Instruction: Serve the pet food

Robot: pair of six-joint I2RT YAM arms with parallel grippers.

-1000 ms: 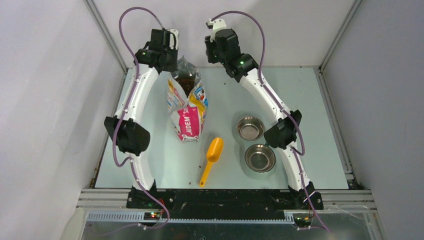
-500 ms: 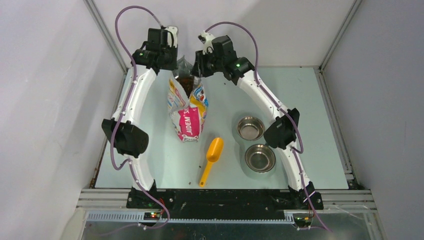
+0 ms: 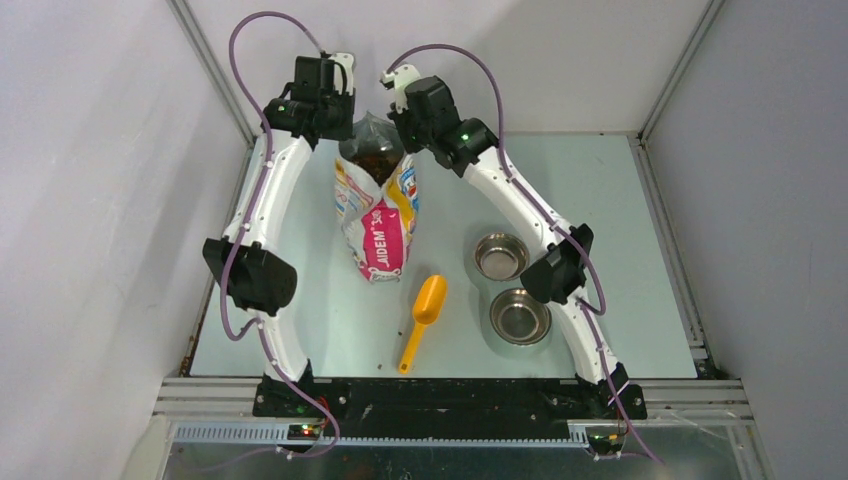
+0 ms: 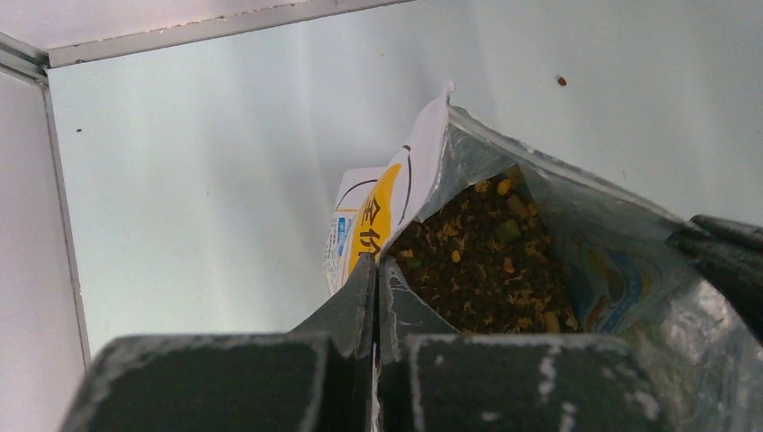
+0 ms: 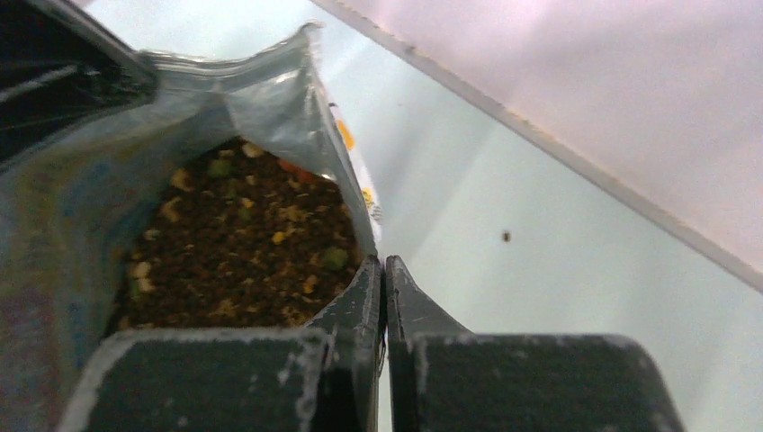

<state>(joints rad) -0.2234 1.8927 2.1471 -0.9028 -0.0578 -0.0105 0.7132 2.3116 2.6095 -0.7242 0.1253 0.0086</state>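
The printed bag stands upright at the back of the table, its mouth open. Brown pet food fills it, also seen in the left wrist view and the right wrist view. My left gripper is shut on the bag's left rim, its jaws pinched together. My right gripper is shut on the bag's right rim, jaws pinched together. The mouth is held spread between them.
A yellow scoop lies on the table in front of the bag. Two steel bowls sit to its right, beside the right arm's elbow. A few stray kibbles lie on the table.
My right gripper moved left to the bag's right rim and closed on it. The bag's mouth is pulled wider and the bag stands straighter. The left gripper kept its hold.
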